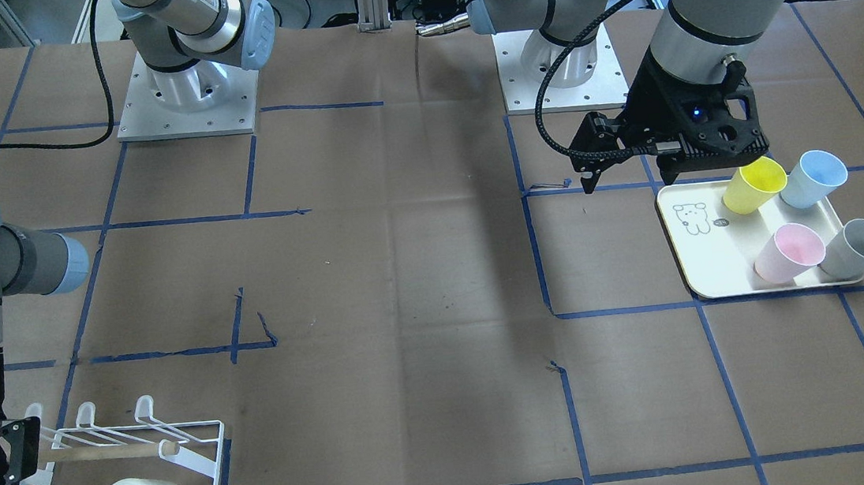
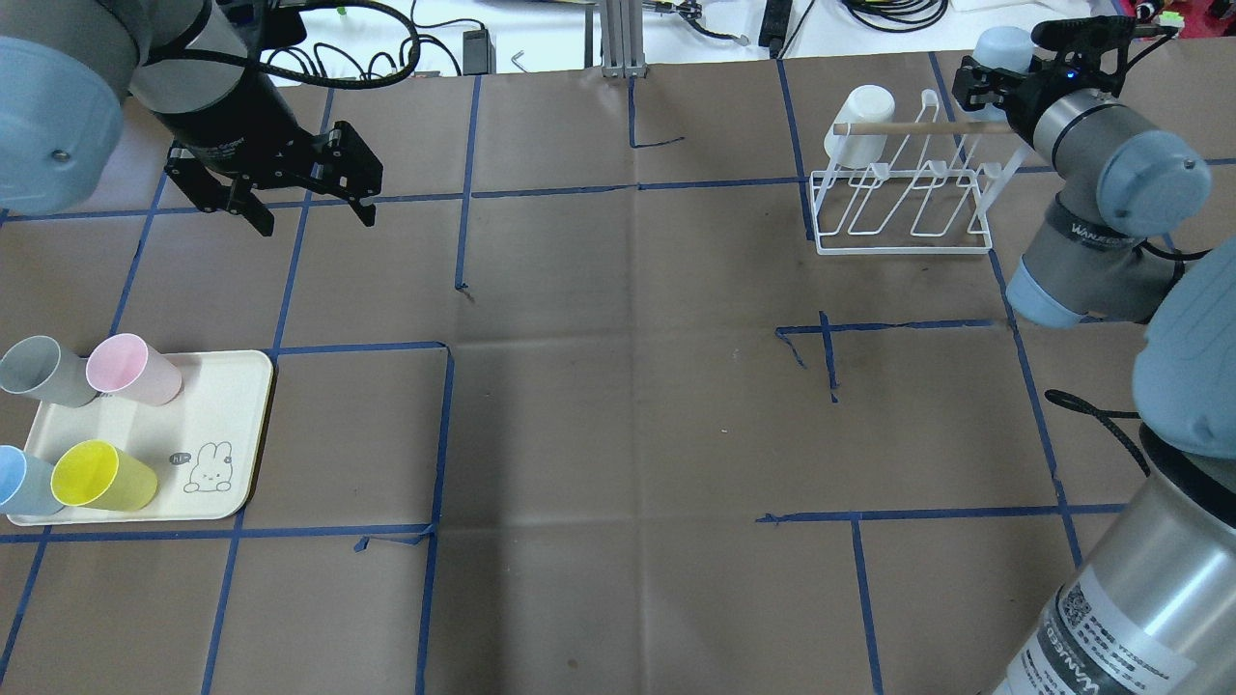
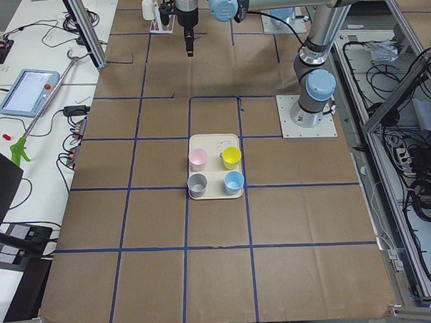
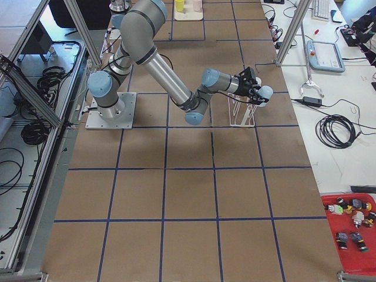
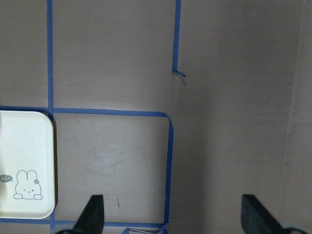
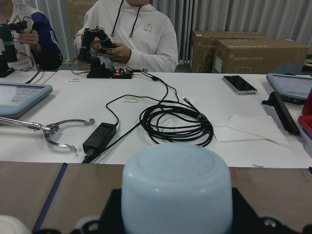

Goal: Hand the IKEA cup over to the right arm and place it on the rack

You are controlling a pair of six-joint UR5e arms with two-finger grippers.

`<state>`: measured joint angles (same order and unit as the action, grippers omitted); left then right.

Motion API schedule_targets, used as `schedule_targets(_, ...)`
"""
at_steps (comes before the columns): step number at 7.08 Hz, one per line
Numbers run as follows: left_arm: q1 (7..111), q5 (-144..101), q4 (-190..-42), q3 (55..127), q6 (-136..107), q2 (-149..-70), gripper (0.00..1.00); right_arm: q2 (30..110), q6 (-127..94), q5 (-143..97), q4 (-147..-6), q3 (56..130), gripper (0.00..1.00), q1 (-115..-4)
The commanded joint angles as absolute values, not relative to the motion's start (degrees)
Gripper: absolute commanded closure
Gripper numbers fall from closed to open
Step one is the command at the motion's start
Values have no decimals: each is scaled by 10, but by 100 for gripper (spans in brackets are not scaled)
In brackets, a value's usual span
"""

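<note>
Seen from behind the robot, the left gripper (image 2: 315, 217) hangs at the far left above bare brown paper, jaws spread wide and holding nothing. Nearer, at the left edge, a cream tray (image 2: 222, 405) with a bunny drawing carries four cups: grey (image 2: 43, 372), pink (image 2: 130, 369), blue (image 2: 19, 480) and yellow (image 2: 101, 475).

The middle of the table holds only blue tape lines.

At the far right stands the white wire rack (image 2: 903, 251), with a wooden dowel (image 2: 917, 126) across its top. A white cup (image 2: 862, 124) already sits on a prong at the rack's far left corner.

Just right of the rack's far end, the right gripper (image 2: 999, 72) is opening around a pale blue cup (image 2: 1004, 46), close to the dowel's right tip. In the right wrist view the cup's closed base points up between the fingers, so its mouth seems to face down.

The hand-over looks done, and the step in hand is seating this cup on the rack. To do it well:
- Pick a free prong toward the right end, well apart from the white cup.
- Bring the mouth squarely over that prong.
- Keep the fingers clear of the dowel.
- Lower slowly until the prong carries the cup.
- Only then open the jaws and draw straight back.

A tilted approach could snag the light rack and shift it.
</note>
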<state>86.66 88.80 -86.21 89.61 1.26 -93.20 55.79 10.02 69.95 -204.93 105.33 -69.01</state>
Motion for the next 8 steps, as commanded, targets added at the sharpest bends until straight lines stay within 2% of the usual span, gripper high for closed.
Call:
schedule_targets(1,867,889,-863,896,23,-933,1,560,100,701,-2046,1053,0,-691)
schedule_targets(3,869,917,-860,898,39,-933,1,580,98,703,-2024,1050,0,-691)
schedule_targets(6,874,907,-857,896,36,-934,1,705,98,705,-1872,1051,0,-694)
schedule_targets(8,878,901,-855,896,33,-933,1,797,98,705,-1675,1051,0,-706)
